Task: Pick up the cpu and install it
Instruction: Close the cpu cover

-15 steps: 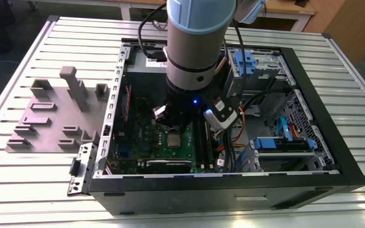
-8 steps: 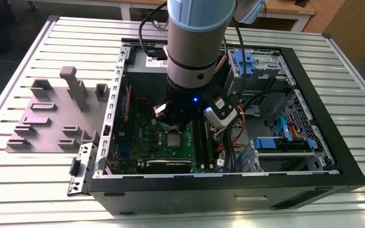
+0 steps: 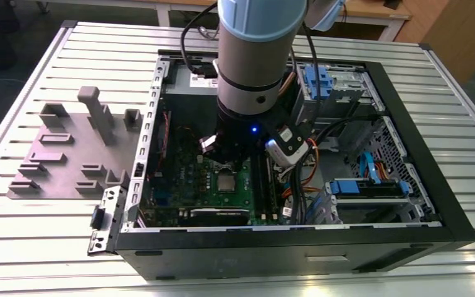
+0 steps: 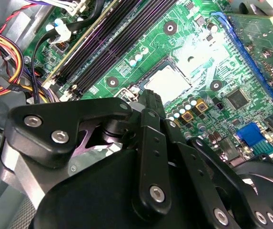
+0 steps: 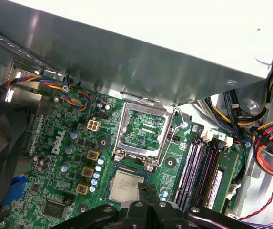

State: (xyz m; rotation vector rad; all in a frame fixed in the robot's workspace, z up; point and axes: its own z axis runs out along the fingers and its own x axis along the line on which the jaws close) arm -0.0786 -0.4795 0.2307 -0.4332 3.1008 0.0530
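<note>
hovering gripper (image 5: 146,193), cpu (image 5: 123,185) lying flat on motherboard (image 5: 55,191), just beside it

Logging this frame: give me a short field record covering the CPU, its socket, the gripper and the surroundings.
cpu: lies flat in the socket, silvery top up
load plate: swung open beside the cpu
gripper: close over the cpu's edge
motherboard: green, inside the open PC case
fixture: grey plastic, on the slatted table, at the exterior view's left of the case
</note>
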